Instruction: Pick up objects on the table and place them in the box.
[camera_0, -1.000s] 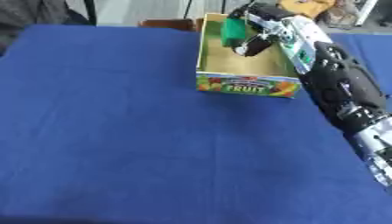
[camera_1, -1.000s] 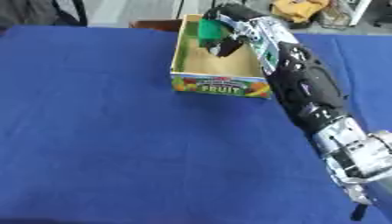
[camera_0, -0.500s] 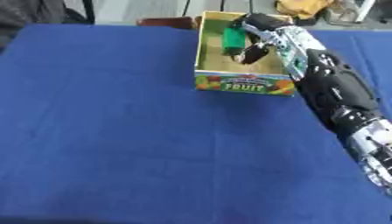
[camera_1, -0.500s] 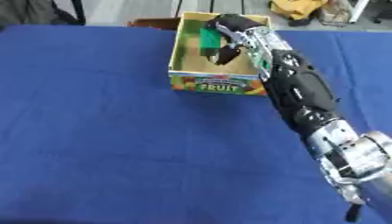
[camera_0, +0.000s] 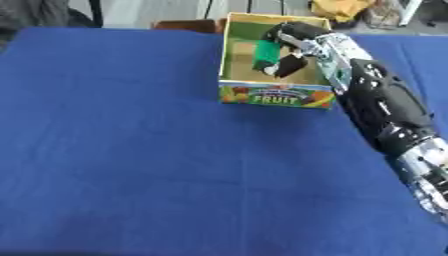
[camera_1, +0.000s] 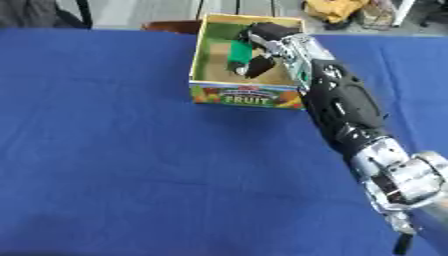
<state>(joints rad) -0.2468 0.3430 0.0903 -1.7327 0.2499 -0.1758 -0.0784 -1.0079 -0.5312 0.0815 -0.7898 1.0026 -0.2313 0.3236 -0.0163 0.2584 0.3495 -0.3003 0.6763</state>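
A cardboard box (camera_0: 275, 96) with "FRUIT" printed on its front wall stands at the far middle of the blue table. My right arm stretches from the lower right up to the box, and my right hand (camera_0: 296, 36) is down inside it. Its fingers curl around a green object (camera_0: 266, 52), which sits low in the box near the brown floor. A dark finger (camera_1: 259, 65) shows just below the green object. How the object touches the box floor is hidden. My left hand shows in neither view.
The blue tablecloth (camera_0: 122, 150) covers the whole table around the box. Beyond the far edge lie a yellow bundle (camera_0: 346, 8) and a dark brown shape (camera_0: 184, 24).
My right hand has come down from above the box's rim into the box, carrying the green object lower with it. The box has stayed in place.
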